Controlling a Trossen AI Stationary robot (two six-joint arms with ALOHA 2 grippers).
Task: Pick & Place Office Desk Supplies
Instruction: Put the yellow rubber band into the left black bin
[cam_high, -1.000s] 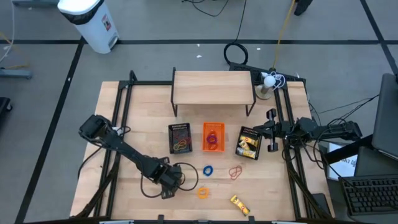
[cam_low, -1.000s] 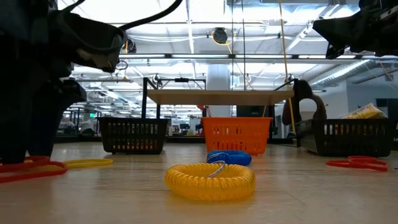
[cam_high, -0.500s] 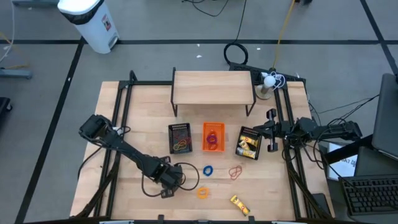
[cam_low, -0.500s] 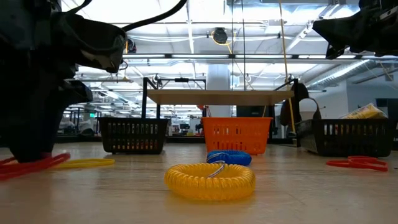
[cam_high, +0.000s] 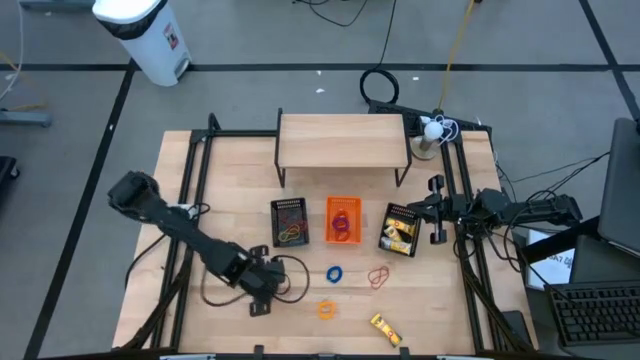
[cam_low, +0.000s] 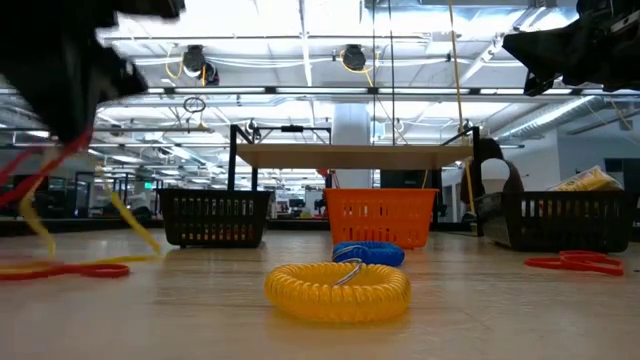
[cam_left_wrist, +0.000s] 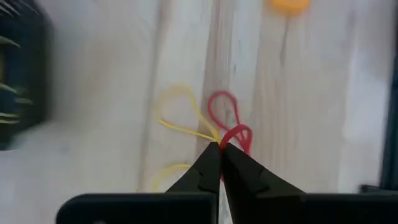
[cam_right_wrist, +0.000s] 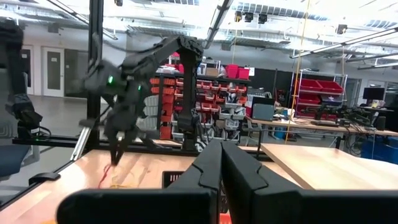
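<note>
My left gripper (cam_high: 262, 296) hangs over the table's near left part, shut on a red rubber band (cam_left_wrist: 227, 113) and a yellow rubber band (cam_left_wrist: 179, 112). In the low view, both bands (cam_low: 120, 215) trail down from it. A blue ring (cam_high: 334, 273), an orange coil ring (cam_high: 327, 310), orange-red rubber bands (cam_high: 378, 277) and a yellow oblong piece (cam_high: 385, 328) lie flat on the wood. My right gripper (cam_right_wrist: 221, 149) is shut on nothing, above the table's right edge beside the right black mesh tray (cam_high: 402, 230). My left gripper pinches a red rubber band's loop (cam_left_wrist: 237, 134) and a yellow rubber band's strand (cam_left_wrist: 205, 134) together at its fingertips, coming from above. The bands hang below the fingers. In the low view a red length (cam_low: 62, 270) still lies on the table.
A black mesh tray (cam_high: 290, 222) and an orange tray (cam_high: 343, 220) stand mid-table, with a low wooden shelf (cam_high: 343, 140) behind them. Black frame rails run along both table sides. Bare wood lies between my left gripper and the rings.
My left gripper has shut on the red and yellow rubber bands and risen, shifting a little toward the table's left edge. The bands, which lay flat, now hang from its fingertips with their lower ends trailing on the wood.
</note>
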